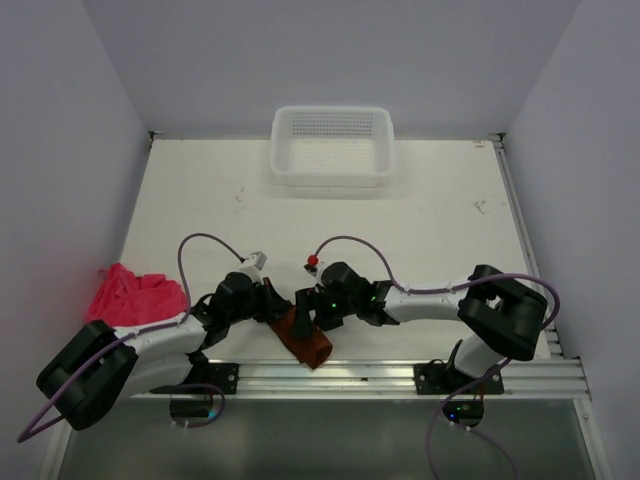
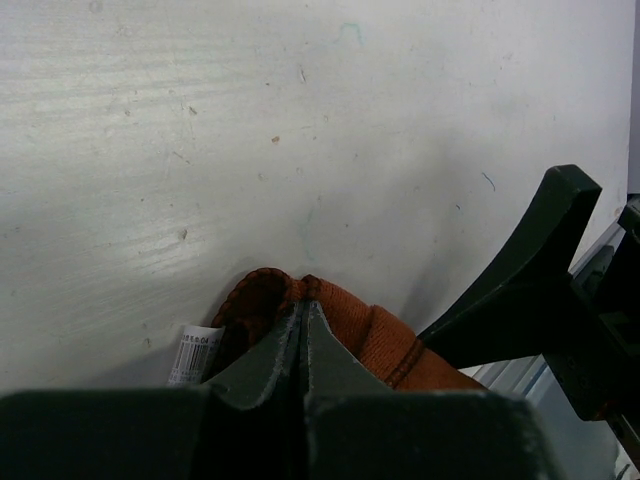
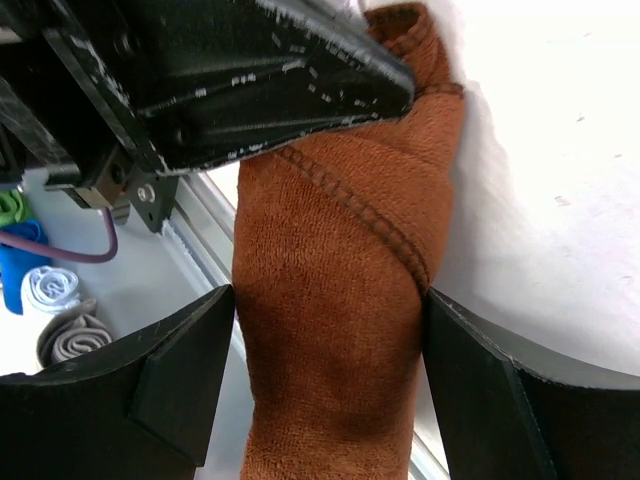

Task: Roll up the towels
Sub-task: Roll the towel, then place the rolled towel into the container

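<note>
Rust-brown towel (image 1: 308,345), rolled, is laid at the middle of the tabletop's (image 1: 420,230) near edge, overhanging the metal rail (image 1: 400,372). One end is pinched by the left gripper (image 2: 303,300). The roll is clasped at both sides by the wide-set right gripper (image 3: 328,310). A crumpled pink towel (image 1: 135,293) is seen at the left edge, and a white mesh basket (image 1: 332,178) at the far edge.

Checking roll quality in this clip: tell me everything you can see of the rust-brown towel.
The rust-brown towel is terry-like cloth with a stitched hem and a white label, twisted into a loose, uneven roll. It lies at the near edge of the table, its near end reaching over the metal rail. The left claw is shut on its far end. The right claw straddles its middle, fingers against both sides; a firm grip cannot be confirmed.
</note>
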Controlling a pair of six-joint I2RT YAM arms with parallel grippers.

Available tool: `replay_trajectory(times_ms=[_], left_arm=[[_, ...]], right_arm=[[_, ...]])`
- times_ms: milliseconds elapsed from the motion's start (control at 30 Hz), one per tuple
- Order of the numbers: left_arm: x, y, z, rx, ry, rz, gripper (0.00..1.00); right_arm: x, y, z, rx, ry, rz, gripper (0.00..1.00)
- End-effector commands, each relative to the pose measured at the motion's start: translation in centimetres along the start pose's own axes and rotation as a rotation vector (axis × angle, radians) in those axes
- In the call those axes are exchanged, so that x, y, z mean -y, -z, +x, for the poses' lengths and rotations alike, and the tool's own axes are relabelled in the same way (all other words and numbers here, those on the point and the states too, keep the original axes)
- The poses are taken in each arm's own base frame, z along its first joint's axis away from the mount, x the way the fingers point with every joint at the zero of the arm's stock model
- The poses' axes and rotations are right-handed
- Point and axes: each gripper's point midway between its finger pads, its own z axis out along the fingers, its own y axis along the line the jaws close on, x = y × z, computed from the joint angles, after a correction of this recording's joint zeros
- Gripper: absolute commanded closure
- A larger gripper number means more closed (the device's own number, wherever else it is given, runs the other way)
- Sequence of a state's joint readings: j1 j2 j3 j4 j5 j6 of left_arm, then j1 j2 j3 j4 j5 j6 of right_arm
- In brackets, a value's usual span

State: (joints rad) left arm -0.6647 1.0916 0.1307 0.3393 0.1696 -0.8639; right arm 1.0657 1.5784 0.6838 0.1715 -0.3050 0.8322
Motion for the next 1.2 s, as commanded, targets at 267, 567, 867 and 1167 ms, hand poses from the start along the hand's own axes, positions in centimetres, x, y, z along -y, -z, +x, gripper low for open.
replay_trajectory(times_ms=[267,567,867,1167], left_arm=[[-5.3,1.2,4.2,-0.119,0.001,-0.187,0.98],[-4.0,0.8,2.7,-0.103,-0.017,-0.182,0.98],[-0.8,-0.3,-4.8,-0.003,-0.076,-0.186,0.87],[0.8,1.5,-15.5,0.142,-0.120,-0.242,0.82]], right_arm=[[2.2,-1.5,3.2,-0.087,0.136,0.226,0.30],[2.6,-0.5,1.6,-0.009,0.306,0.452,0.86],[4.3,3.6,-3.5,0.128,0.464,0.726,1.00],[3.6,6.8,-12.8,0.286,0.518,0.838,1.00]])
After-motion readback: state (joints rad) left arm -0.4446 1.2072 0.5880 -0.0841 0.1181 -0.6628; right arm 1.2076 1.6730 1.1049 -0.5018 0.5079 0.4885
